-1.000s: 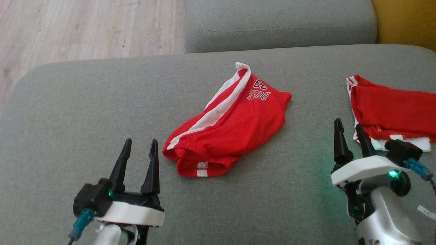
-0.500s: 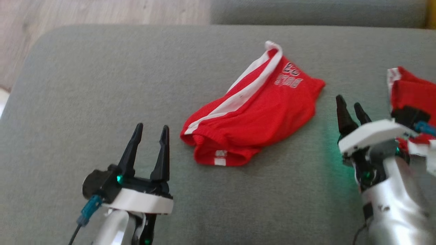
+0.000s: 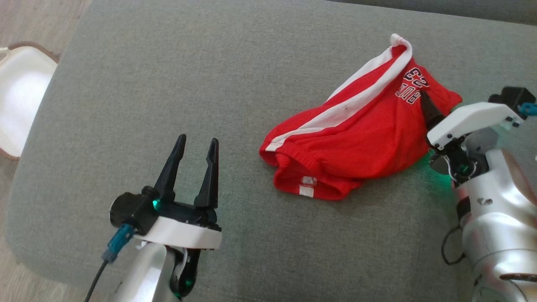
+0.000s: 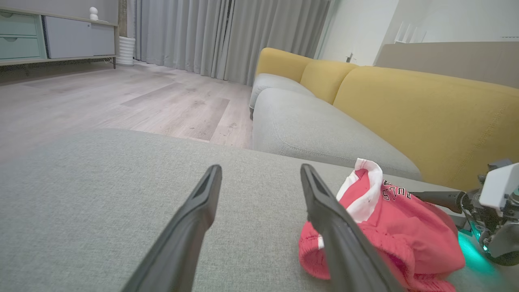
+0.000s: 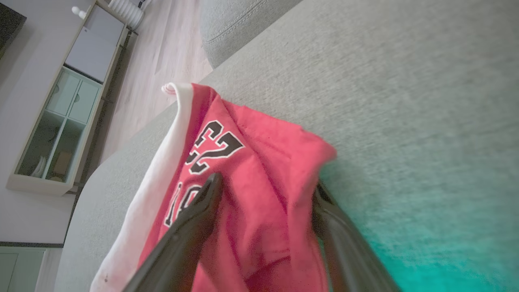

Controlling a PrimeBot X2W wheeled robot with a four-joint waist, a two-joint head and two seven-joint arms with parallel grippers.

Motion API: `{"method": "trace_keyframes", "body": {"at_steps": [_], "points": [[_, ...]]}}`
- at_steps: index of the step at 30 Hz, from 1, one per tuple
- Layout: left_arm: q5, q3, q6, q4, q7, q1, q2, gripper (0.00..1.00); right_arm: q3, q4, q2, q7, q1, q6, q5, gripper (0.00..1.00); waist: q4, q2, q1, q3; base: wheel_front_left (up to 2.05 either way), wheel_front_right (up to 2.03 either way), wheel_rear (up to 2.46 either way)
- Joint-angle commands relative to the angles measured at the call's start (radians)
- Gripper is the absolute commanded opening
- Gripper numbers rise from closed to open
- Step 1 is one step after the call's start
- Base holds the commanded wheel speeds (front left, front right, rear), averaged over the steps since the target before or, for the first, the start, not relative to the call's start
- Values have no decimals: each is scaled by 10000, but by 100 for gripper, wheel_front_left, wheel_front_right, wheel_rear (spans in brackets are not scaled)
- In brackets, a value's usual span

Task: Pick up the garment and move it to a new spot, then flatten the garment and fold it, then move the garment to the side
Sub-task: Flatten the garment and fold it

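Note:
The garment (image 3: 356,130) is a pair of red shorts with a white side stripe and black lettering, lying crumpled on the grey sofa seat (image 3: 209,63). My right gripper (image 3: 428,105) is at its right edge, open. In the right wrist view the two fingers of that gripper (image 5: 265,182) straddle the corner of the garment (image 5: 259,162) by the number print. My left gripper (image 3: 197,144) stands open over bare cushion, left of the waistband, nothing between its fingers. The left wrist view shows the left gripper (image 4: 259,172) with the garment (image 4: 385,231) to its right.
A white, brown-rimmed object (image 3: 21,96) lies on the floor off the seat's left edge. Beyond the seat are a second grey cushion (image 4: 308,129) and a yellow backrest (image 4: 425,113). Wooden floor (image 4: 121,101) stretches to the far left.
The head camera has swung, shifting the whole picture. My right gripper has moved in from beside the garment to its right edge, its fingers now around the corner. The left gripper stays open.

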Motion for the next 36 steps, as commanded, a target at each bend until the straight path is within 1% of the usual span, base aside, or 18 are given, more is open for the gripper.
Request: {"method": "trace_keyframes", "body": {"at_steps": [1,8,16,17,18,21,25,30,36], "points": [[74,240,-44,-263,-64,-323,30,100,275,130,218,214,-99,-9,-104,100,96,0,-1,62,0,0,0],[74,169,-56,-256,-64,-363,-6,100,487,787,169,741,-602,-9,-270,100,245,0,-1,164,0,0,0],[-49,-21,-59,-238,-65,-500,-24,100,580,1288,128,894,-1065,-9,-317,100,379,0,-1,320,0,0,0],[-63,-35,-59,-231,-65,-510,-25,100,631,1329,129,907,-1098,-9,-338,64,385,0,-1,330,0,0,0],[-73,-42,-60,-221,-65,-518,-26,100,685,1341,132,895,-1123,-9,-340,0,387,0,-1,339,0,0,0],[-95,-13,-60,-194,-65,-525,-28,100,835,1247,149,659,-1149,-9,-287,0,352,0,-1,338,0,0,0],[-128,20,-60,-130,-65,-492,-29,100,876,956,185,57,-1141,-9,9,0,170,0,-1,225,0,0,0],[-150,-6,-60,-74,-65,-427,-30,100,566,586,189,-1065,-868,-9,437,0,-185,0,-1,-124,0,0,0],[-120,87,-61,-25,-65,-168,-31,100,-4,328,225,-2177,-68,-9,766,0,-727,0,-1,-704,0,0,0]]}}
